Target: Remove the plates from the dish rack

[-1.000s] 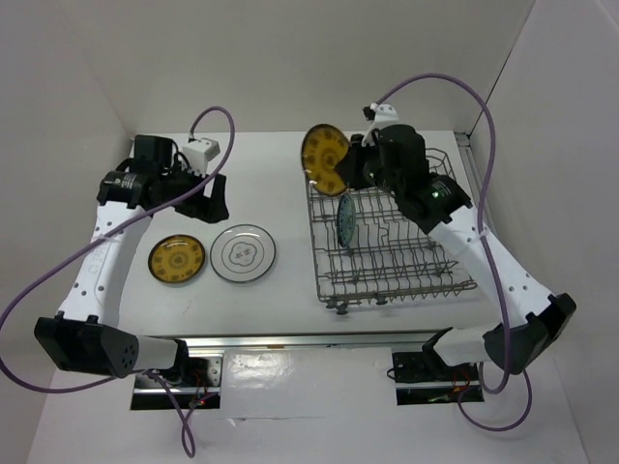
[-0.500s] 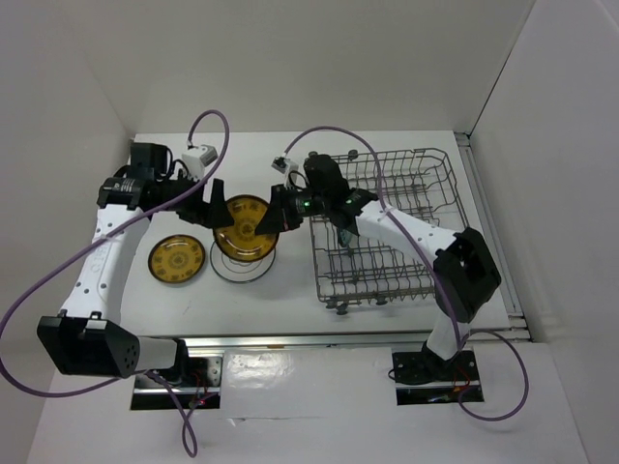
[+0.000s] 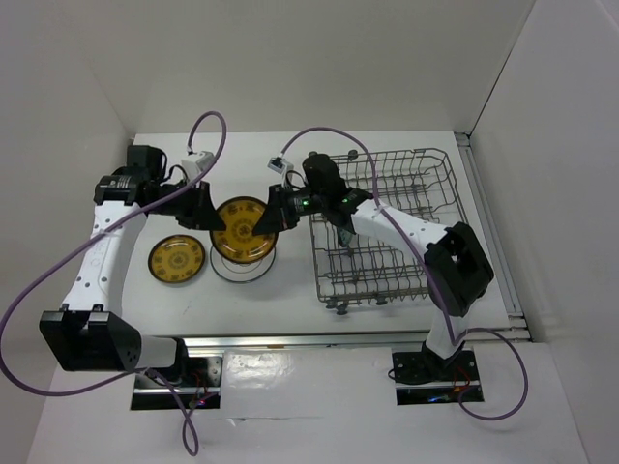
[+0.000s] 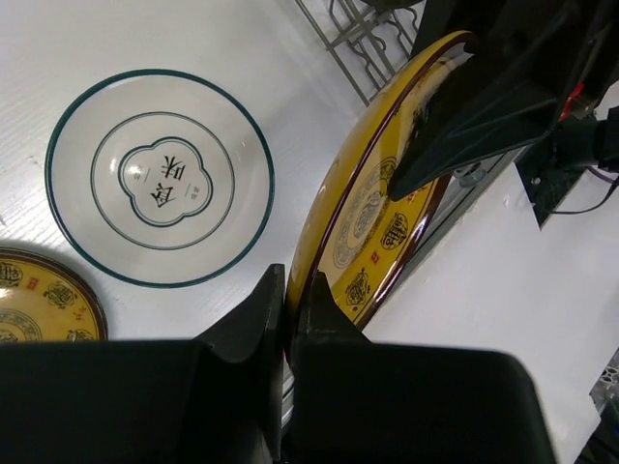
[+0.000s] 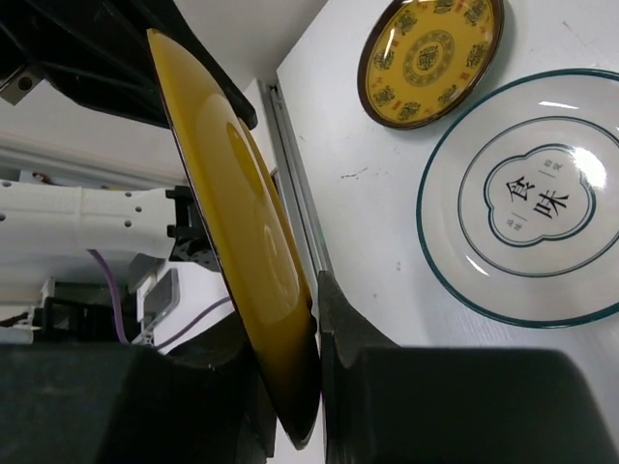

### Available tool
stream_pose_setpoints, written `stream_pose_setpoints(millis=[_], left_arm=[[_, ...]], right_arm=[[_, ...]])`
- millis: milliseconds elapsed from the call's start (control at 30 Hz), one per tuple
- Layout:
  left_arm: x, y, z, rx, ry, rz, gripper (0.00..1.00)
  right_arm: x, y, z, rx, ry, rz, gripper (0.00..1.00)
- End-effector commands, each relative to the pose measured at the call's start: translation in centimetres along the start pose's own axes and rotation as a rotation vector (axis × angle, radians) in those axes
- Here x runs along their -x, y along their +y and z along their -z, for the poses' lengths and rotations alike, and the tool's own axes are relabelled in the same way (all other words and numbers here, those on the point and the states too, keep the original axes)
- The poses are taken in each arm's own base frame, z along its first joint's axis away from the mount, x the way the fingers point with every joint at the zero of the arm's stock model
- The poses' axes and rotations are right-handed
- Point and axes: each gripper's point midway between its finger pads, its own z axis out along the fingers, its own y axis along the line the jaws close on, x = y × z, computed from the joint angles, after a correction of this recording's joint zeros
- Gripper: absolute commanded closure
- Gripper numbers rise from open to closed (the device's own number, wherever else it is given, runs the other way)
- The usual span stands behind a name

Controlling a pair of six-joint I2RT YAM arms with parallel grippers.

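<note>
A yellow-brown plate [image 3: 242, 232] hangs tilted over the table, just above a white plate [image 3: 242, 270] with a blue rim. Both grippers hold it. My left gripper [image 3: 215, 220] is shut on its left rim; in the left wrist view the jaws [image 4: 293, 280] pinch the plate's edge [image 4: 377, 213]. From the right, my right gripper [image 3: 266, 222] is shut on the opposite rim, the plate's [image 5: 242, 222] edge between its fingers [image 5: 308, 300]. A second yellow-brown plate [image 3: 176, 259] lies flat at the left. The dish rack [image 3: 406, 261] stands at the right.
The right arm reaches leftward across the rack. The white plate [image 4: 160, 179] and the flat yellow plate [image 5: 430, 53] lie side by side, the white one under the held plate. A wall borders the table on the right.
The right arm carried the yellow-brown plate from above the rack's far corner leftward to over the white plate. The left gripper, open before, has shut on the plate's rim.
</note>
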Motion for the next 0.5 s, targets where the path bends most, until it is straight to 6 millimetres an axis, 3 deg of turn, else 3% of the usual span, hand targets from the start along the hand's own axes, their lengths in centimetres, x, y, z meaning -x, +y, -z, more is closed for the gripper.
stream_pose_setpoints(millis=[0, 67, 133, 167, 300, 367, 467], left_arm=[[0.9, 0.9, 0.9, 0.043, -0.013, 0.011, 1.0], [0.9, 1.7, 1.6, 0.081, -0.029, 0.034, 1.0], [0.1, 3.9, 2.3, 0.144, -0.033, 0.094, 1.0], [0.1, 4.6, 3.0, 0.173, -0.047, 0.105, 1.0], [-3.1, 9.4, 5.0, 0.335, -0.033, 0.237, 1.0], [-5.3, 13.0, 6.6, 0.454, -0.055, 0.322, 1.0], [-8.4, 16.5, 8.5, 0.547, -0.093, 0.484, 1.0]], right_arm=[[2.6, 3.0, -0.5, 0.024, -0.067, 0.081, 0.79], [2.7, 2.4, -0.4, -0.019, -0.063, 0.074, 0.54], [2.9, 2.0, -0.3, -0.05, -0.069, 0.076, 0.33], [3.5, 1.5, -0.3, -0.089, -0.091, 0.084, 0.28], [4.3, 0.2, 0.9, -0.224, -0.133, 0.065, 0.19], [4.8, 0.5, 1.9, -0.257, -0.164, 0.08, 0.19], [4.7, 0.9, 3.2, -0.287, -0.186, 0.094, 0.19]])
